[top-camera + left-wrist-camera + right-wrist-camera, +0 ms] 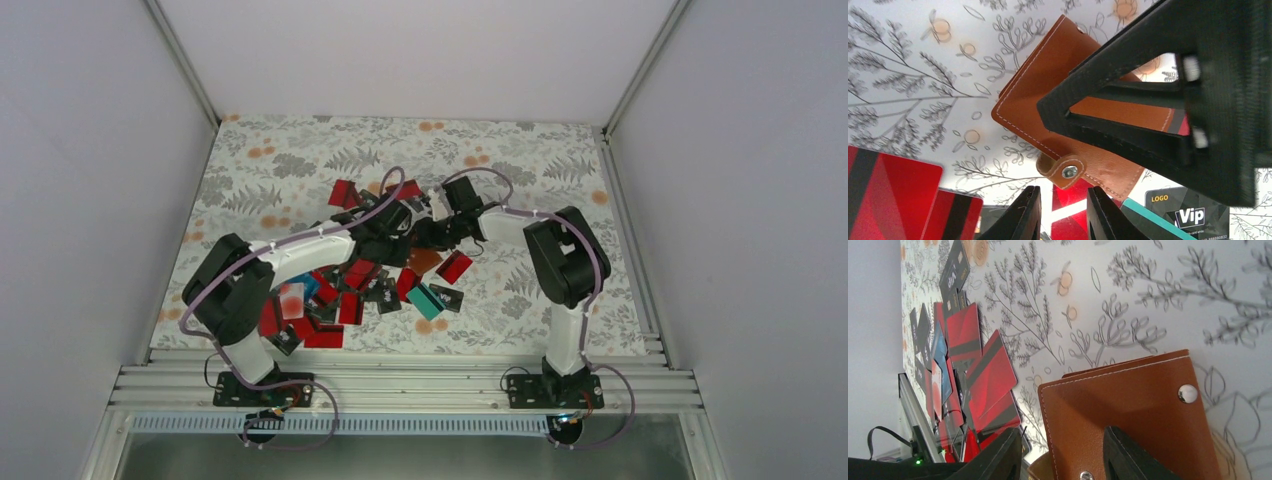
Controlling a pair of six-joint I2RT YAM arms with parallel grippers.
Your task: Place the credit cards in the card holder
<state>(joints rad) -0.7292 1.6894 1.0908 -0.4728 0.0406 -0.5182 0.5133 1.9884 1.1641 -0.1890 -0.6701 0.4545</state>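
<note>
The table has many credit cards lying loose, middle and lower left. The card holder lies folded in the middle; most work looks left. The left pincer is slightly spread and empty. The right pincer sits over the holder's edge, but a pinch cannot be told.

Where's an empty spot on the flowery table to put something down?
The far strip of the table along the back wall is bare. So is the near right patch, between the teal card and the right arm. It is crowded in the middle and near left, where the cards pile up around the wallet.
</note>
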